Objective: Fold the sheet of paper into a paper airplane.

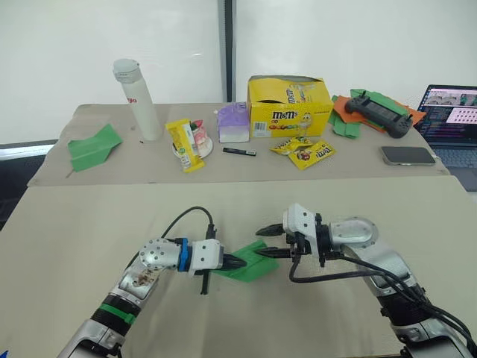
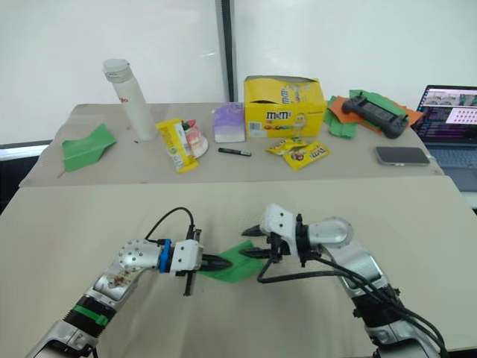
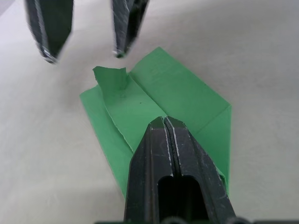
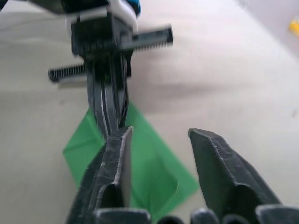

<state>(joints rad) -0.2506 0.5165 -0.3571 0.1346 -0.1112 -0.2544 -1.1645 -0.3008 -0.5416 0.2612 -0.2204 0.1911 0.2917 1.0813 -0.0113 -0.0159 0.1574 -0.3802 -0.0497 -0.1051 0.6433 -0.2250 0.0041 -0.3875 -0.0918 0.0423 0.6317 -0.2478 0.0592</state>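
The sheet of paper [image 1: 253, 267] is a bright green creased wedge lying on the near table between my two grippers. My left gripper [image 1: 237, 262] is shut, and its tips rest on the paper's middle fold [image 3: 163, 120]; I see no paper between the fingers. A small corner flap [image 3: 110, 77] curls up at the end toward the right gripper. My right gripper [image 1: 267, 242] is open just past that end, one finger above the other, holding nothing. In the right wrist view its fingers [image 4: 117, 158] straddle the paper [image 4: 149, 163].
On the far table stand a separate green paper plane [image 1: 93, 147], a white bottle [image 1: 138, 101], a yellow candy box [image 1: 289, 104], snack packets [image 1: 304, 151], a pen [image 1: 239, 151], a phone [image 1: 407, 155], a laptop [image 1: 455, 119] and a controller [image 1: 378, 113] on paper scraps.
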